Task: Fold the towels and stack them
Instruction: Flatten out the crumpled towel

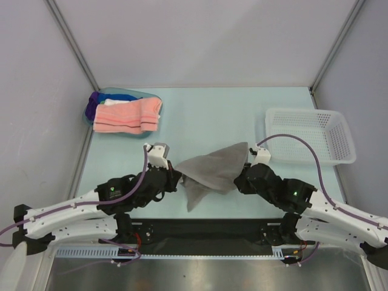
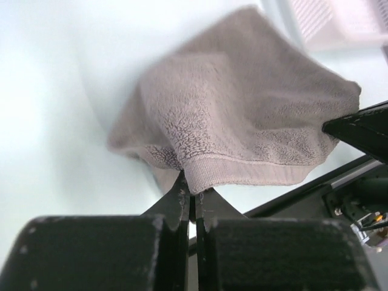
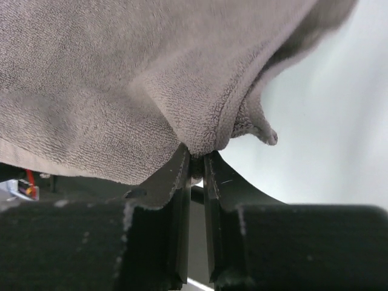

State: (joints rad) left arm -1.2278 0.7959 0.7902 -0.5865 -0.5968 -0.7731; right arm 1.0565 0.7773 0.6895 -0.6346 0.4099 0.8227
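A grey towel [image 1: 213, 170] hangs bunched between my two grippers near the table's front middle. My left gripper [image 1: 177, 177] is shut on its left hem; in the left wrist view the hem [image 2: 242, 171] is pinched at the tips of the gripper [image 2: 194, 193]. My right gripper [image 1: 240, 177] is shut on the towel's right edge; in the right wrist view a fold of the grey towel [image 3: 121, 85] is pinched at the tips of that gripper [image 3: 197, 159]. A tail of the cloth droops onto the table. Folded salmon pink towels [image 1: 126, 116] lie stacked at the back left.
A translucent blue tub [image 1: 121, 94] at the back left holds the pink stack, with purple, blue and white cloth [image 1: 96, 104] behind it. A white mesh basket [image 1: 310, 136] stands at the back right. Grey walls enclose the table on three sides.
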